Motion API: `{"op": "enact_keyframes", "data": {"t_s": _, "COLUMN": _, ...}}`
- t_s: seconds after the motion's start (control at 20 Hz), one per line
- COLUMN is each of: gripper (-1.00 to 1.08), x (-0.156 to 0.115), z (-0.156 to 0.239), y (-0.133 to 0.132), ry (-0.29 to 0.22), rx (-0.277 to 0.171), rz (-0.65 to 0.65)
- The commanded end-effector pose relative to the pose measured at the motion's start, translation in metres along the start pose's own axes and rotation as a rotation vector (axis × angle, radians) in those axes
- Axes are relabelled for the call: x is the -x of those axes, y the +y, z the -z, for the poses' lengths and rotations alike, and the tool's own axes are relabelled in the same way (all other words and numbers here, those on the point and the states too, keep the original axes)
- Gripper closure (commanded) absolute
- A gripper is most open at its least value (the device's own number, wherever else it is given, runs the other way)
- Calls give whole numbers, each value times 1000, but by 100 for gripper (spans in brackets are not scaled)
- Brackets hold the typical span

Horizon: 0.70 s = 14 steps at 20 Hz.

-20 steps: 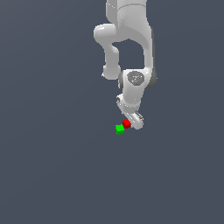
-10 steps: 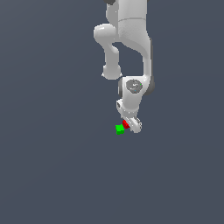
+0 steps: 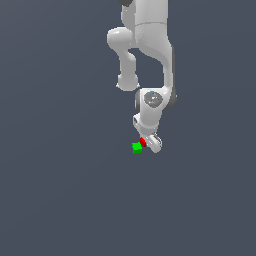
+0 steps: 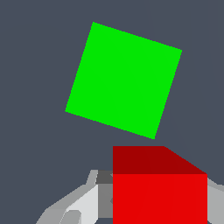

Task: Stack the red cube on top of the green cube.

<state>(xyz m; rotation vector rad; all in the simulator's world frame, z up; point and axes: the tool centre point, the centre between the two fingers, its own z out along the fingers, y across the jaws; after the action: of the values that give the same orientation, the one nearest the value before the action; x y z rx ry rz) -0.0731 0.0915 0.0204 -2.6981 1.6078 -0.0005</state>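
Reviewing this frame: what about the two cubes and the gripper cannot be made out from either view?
- Small bright red cube: exterior view, mostly hidden by the white gripper; its lower part is cut off by the wrist view's edge.
- Fingertips: cut off in the wrist view, too small outside, so the grip is unconfirmed.
- Small bright green cube: wrist view shows one face only; height gap to the red cube unclear.

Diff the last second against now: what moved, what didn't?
The white robot claw dropped lower, the arm folding down over it, and closed in on the tiny bright red cube, which now shows less in the exterior view. In the wrist view that cube sits between the claw's fingers; a firm grip cannot be confirmed. The tiny bright green cube stayed put; the red one hardly shifted.
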Motion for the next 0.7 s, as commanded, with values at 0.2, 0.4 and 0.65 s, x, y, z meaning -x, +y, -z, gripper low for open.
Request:
{"op": "enact_keyframes", "data": {"t_s": 0.2, "gripper": 108, "x": 0, "z": 1, "y": 0, "ry": 0, "rx": 0, "rz": 0}}
{"op": "enact_keyframes", "data": {"t_s": 0.4, "gripper": 108, "x": 0, "z": 10, "y": 0, "ry": 0, "rx": 0, "rz": 0}}
{"op": "enact_keyframes", "data": {"t_s": 0.65, "gripper": 108, "x": 0, "z": 33, "y": 1, "ry": -1, "rx": 0, "rz": 0}}
